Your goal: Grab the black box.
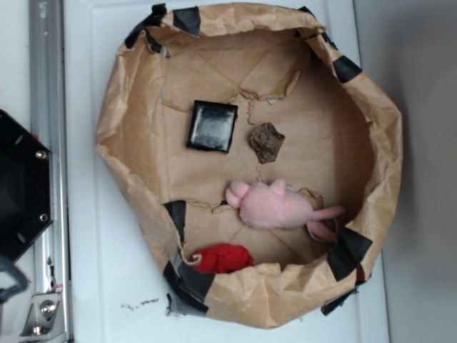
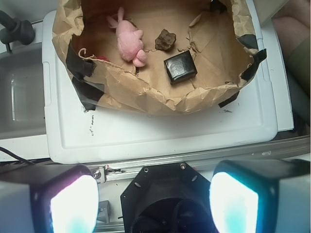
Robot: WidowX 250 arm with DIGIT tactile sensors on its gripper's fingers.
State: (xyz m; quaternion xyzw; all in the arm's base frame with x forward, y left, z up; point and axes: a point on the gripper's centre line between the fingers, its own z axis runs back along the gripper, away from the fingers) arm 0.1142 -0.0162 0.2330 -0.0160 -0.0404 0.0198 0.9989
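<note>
The black box [image 1: 212,126] lies flat in the paper bowl [image 1: 128,93], at about ten o'clock from its centre in the exterior view, just beside the brown lump [image 1: 266,142]. The pincer [image 2: 154,201] hangs spread, well back over the bench [image 2: 160,131]. Come straight down, fingers straddling two opposite edges (the glossy faces may slip). Only the wrist view shows the pincer; the exterior view alone shows the red thing [image 1: 223,258] plainly.
</note>
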